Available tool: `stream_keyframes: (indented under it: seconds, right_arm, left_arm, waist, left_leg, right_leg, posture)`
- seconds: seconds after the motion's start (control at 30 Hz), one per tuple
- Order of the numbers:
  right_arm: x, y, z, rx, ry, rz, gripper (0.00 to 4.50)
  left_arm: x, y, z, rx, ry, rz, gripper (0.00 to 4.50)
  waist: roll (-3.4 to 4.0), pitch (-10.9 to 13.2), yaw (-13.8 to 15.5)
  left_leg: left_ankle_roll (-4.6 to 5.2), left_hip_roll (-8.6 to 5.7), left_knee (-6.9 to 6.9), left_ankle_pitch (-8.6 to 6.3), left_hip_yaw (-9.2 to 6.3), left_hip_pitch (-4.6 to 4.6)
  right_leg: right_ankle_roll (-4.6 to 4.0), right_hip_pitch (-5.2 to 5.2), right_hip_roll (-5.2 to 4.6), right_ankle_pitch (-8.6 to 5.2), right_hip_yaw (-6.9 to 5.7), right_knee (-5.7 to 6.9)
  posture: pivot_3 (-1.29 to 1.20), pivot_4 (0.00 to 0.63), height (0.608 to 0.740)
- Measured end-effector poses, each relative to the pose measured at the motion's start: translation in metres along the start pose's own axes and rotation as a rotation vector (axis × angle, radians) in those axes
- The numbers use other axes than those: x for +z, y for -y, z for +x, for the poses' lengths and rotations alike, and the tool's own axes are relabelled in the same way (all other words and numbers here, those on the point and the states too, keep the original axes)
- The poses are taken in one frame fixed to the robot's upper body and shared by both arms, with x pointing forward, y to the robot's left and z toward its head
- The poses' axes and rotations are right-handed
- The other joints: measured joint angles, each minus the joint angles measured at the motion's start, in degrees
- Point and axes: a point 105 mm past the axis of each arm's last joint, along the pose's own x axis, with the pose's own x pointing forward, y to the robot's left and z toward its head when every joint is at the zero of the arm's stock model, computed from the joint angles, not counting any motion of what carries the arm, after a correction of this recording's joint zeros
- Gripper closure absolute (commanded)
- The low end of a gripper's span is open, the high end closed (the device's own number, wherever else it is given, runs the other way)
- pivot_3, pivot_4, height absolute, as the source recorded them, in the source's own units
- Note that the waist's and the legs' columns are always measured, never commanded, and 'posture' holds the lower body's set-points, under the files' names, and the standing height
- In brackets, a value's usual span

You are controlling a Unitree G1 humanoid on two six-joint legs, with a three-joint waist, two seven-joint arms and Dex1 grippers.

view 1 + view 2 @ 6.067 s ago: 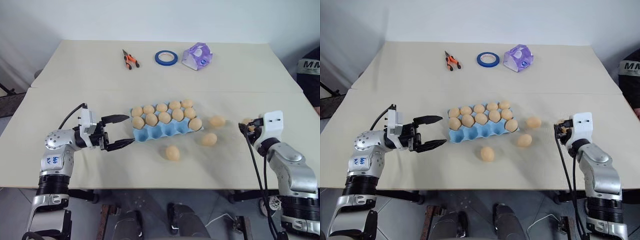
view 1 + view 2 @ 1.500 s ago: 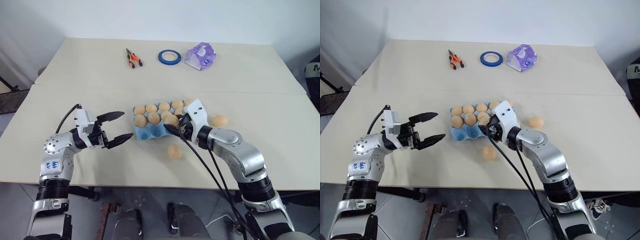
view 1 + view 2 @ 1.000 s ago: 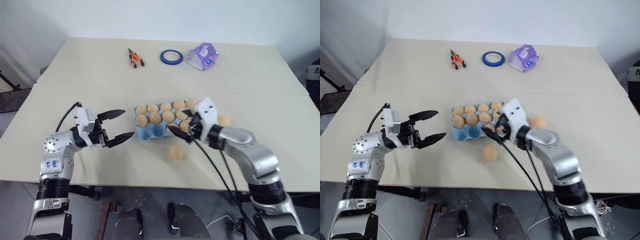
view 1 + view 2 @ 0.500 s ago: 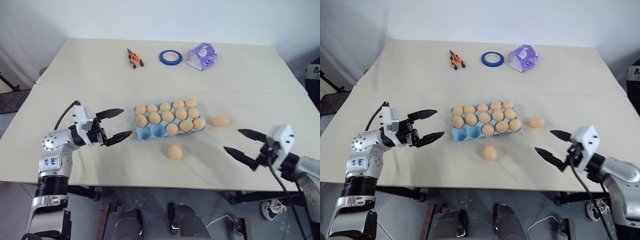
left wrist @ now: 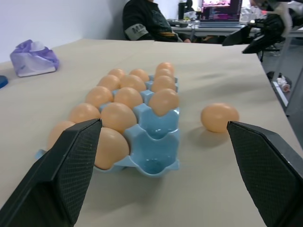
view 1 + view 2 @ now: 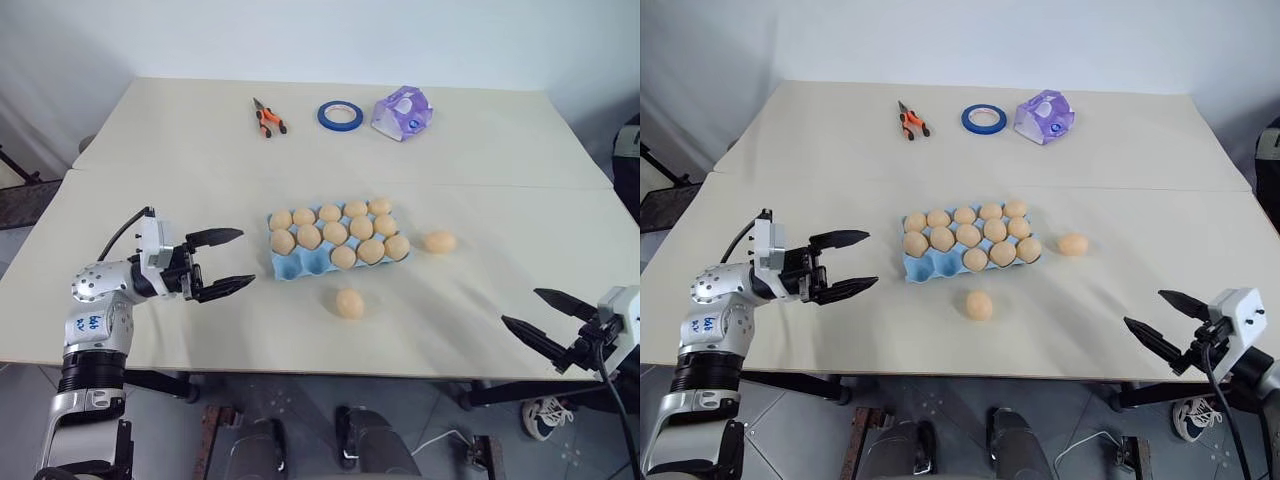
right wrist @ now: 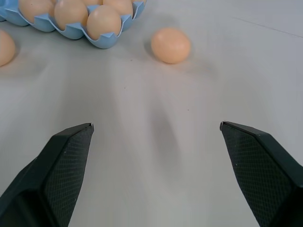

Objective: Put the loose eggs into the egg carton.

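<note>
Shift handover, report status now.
Left gripper and right gripper open, empty. Egg carton partly filled; two loose eggs on table. Nothing in the way.

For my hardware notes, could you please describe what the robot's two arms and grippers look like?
Both arms are built of rounded silver-grey segments with black joint bands. The left arm carries a blue handwritten marking and a black cable looping off its white wrist block. The left gripper and right gripper each have two tapered black fingers with cross-hatched pads. Black cables trail from the right's white wrist block.

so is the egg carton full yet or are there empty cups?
Not full. The egg carton shows bare blue cups at its near-left end, clearest in the left wrist view, and two loose eggs lie on the table.
</note>
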Motion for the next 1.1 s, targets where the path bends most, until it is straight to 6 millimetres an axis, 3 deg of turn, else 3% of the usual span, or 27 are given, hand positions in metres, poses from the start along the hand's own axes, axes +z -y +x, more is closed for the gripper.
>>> stream_keyframes:
  seconds: [0.23,0.47,0.67,0.83,0.97,1.03,1.1]
  right_arm:
    - [0.009,0.006,0.011,-0.053,0.041,-0.014,0.03]
    - [0.034,0.019,0.083,-0.185,0.159,0.002,0.03]
    - [0.034,0.021,0.134,-0.205,0.143,0.054,0.03]
    - [0.027,0.023,0.165,-0.202,0.104,0.067,0.03]
    - [0.007,0.03,0.177,-0.232,0.014,0.068,0.03]
    - [0.007,0.031,0.179,-0.235,0.014,0.067,0.03]
    - [0.007,0.031,0.18,-0.235,0.013,0.066,0.4]
  left_arm:
    - [0.001,0.001,-0.005,-0.006,-0.003,-0.007,0.0]
    - [-0.011,0.005,-0.032,0.092,-0.049,-0.065,0.0]
    - [-0.015,0.009,-0.039,0.121,-0.063,-0.081,0.0]
    - [-0.012,0.008,-0.039,0.141,-0.06,-0.064,0.0]
    - [-0.009,0.008,-0.036,0.146,-0.056,-0.048,0.0]
    - [-0.01,0.008,-0.035,0.154,-0.055,-0.049,0.0]
    - [-0.008,0.008,-0.034,0.153,-0.052,-0.038,0.0]
  waist:
    - [0.0,0.0,-0.27]
    - [0.01,0.01,-1.76]
    - [0.04,0.02,-1.31]
    - [0.04,0.02,-1.53]
    - [0.04,0.02,-1.58]
    - [0.05,0.02,-1.59]
    - [0.05,0.02,-1.62]
  left_leg:
    - [0.0,0.02,0.0,0.0,0.01,0.01]
    - [-0.04,0.01,-0.02,0.09,0.0,0.07]
    - [-0.05,-0.02,-0.05,0.1,-0.06,-0.03]
    - [-0.03,-0.02,-0.06,0.09,-0.02,-0.03]
    - [-0.06,0.0,-0.08,0.1,-0.03,-0.02]
    - [-0.06,0.0,-0.09,0.1,-0.03,-0.02]
    - [-0.06,0.0,-0.07,0.1,-0.02,-0.02]
  right_leg:
    - [-0.02,0.0,0.01,0.01,0.02,0.0]
    - [-0.11,-0.03,-0.04,0.05,0.03,0.13]
    - [-0.17,-0.08,-0.15,0.01,-0.07,0.18]
    - [-0.16,-0.08,-0.14,0.02,-0.06,0.17]
    - [-0.16,-0.09,-0.12,0.02,-0.07,0.19]
    - [-0.16,-0.09,-0.12,0.02,-0.06,0.19]
    - [-0.15,-0.08,-0.12,0.03,-0.05,0.19]
  posture:
    - [0.0,0.15,0.74]
    - [0.0,0.15,0.74]
    - [0.0,0.15,0.74]
    - [0.0,0.15,0.74]
    - [0.0,0.15,0.74]
    - [0.0,0.15,0.74]
    - [0.0,0.15,0.74]
